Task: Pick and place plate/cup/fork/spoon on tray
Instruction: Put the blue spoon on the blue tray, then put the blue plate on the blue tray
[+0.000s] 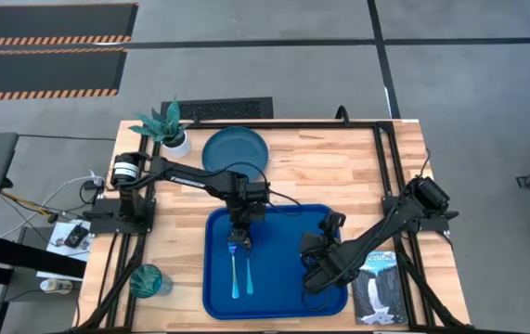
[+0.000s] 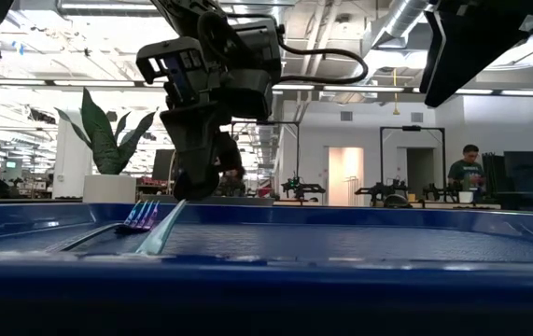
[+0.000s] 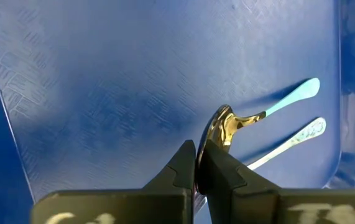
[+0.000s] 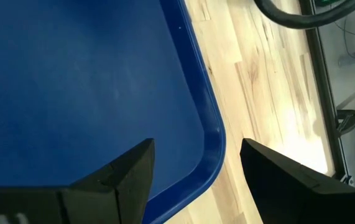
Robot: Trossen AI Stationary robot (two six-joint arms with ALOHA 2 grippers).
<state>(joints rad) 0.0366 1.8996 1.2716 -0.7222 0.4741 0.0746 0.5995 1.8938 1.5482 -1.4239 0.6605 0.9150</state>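
The blue tray (image 1: 283, 278) lies at the table's near middle. My left gripper (image 1: 239, 241) stands over the tray's left part and is shut on the spoon (image 3: 258, 115). The fork (image 1: 235, 275) lies flat on the tray floor beside the spoon; its tines (image 2: 140, 217) show in the low view. The teal-blue plate (image 1: 235, 150) rests on the table beyond the tray. The teal-green cup (image 1: 146, 279) stands on the table left of the tray's near corner. My right gripper (image 4: 196, 162) is open and empty above the tray's far right corner. My left gripper pinches the spoon's dark metallic bowl (image 3: 222, 127) between its two fingers (image 3: 183, 171), with the bowl edge-on between them. The fingers come from above, pointing down. The spoon slants down from the fingers, and the free end of its light blue handle (image 2: 159, 241) rests on the tray floor.
A white pot with a teal plant (image 1: 167, 130) stands at the far left beside the plate. A waterfall-cover book (image 1: 381, 289) lies right of the tray, under the right arm. Bare wood (image 1: 329, 172) shows beyond the tray on the right.
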